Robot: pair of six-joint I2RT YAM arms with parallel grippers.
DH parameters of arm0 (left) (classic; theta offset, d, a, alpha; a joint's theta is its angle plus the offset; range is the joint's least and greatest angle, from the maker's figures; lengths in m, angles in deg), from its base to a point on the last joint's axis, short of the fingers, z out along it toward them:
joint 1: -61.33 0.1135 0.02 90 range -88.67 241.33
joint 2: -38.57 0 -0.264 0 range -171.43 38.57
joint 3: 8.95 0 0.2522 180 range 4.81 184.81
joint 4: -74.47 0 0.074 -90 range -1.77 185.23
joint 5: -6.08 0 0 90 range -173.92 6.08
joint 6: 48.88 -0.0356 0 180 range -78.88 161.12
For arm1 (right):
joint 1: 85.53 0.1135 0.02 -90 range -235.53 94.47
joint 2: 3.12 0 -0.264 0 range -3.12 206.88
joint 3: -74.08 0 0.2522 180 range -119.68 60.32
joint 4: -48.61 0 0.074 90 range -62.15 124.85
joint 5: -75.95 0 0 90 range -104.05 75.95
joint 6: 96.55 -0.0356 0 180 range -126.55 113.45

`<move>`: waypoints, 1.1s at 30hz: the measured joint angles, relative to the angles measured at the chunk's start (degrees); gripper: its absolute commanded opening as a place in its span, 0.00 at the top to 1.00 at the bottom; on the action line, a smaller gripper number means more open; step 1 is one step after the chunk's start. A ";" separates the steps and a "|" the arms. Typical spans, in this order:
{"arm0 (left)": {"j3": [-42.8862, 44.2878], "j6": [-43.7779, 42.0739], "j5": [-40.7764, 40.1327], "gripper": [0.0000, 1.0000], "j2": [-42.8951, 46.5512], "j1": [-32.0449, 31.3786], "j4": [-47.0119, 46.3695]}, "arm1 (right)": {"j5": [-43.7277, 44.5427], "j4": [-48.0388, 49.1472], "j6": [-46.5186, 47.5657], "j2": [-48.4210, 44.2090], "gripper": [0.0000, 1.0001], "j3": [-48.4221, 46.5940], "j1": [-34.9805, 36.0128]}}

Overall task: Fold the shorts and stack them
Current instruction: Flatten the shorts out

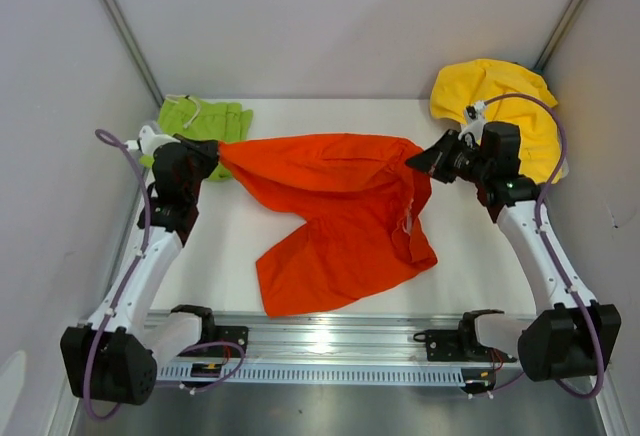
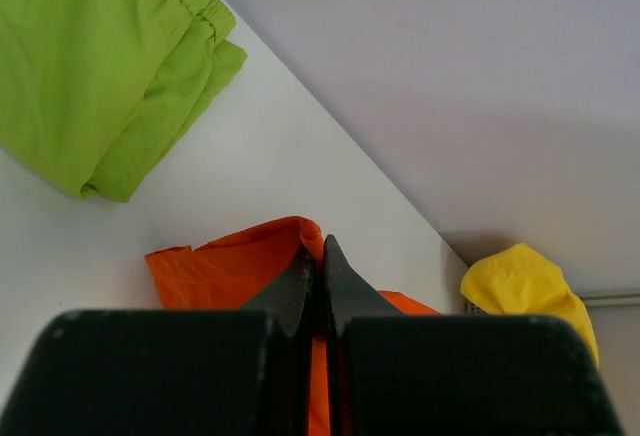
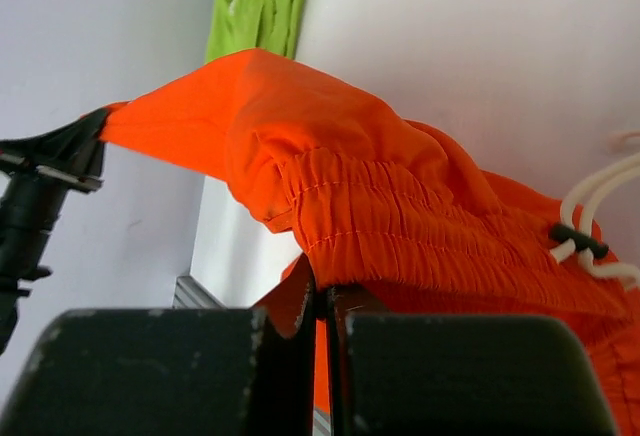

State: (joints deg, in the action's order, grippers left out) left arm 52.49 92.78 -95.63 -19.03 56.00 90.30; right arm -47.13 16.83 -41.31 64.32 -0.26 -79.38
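Observation:
The orange-red shorts (image 1: 340,206) hang stretched between my two grippers above the white table, one leg drooping toward the near edge. My left gripper (image 1: 215,149) is shut on the hem end of one leg. My right gripper (image 1: 420,161) is shut on the waist end, where the elastic waistband (image 3: 400,226) and white drawstring (image 3: 590,221) show. The lime-green shorts (image 1: 205,121) lie folded at the back left corner, just behind my left gripper; they also show in the left wrist view (image 2: 100,66) and the right wrist view (image 3: 260,1).
A yellow garment (image 1: 500,106) is bunched at the back right corner, behind my right arm; it also shows in the left wrist view (image 2: 525,291). Grey walls close in the table on three sides. A metal rail (image 1: 330,341) runs along the near edge.

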 measured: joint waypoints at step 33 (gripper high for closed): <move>19.04 -9.68 -4.46 1.00 30.51 -0.46 -0.44 | -2.91 -4.00 14.58 -19.43 1.00 -30.51 20.63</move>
State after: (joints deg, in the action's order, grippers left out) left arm 71.53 83.10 -100.08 11.48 55.55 89.86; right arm -50.04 12.83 -26.73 44.88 -30.77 -58.74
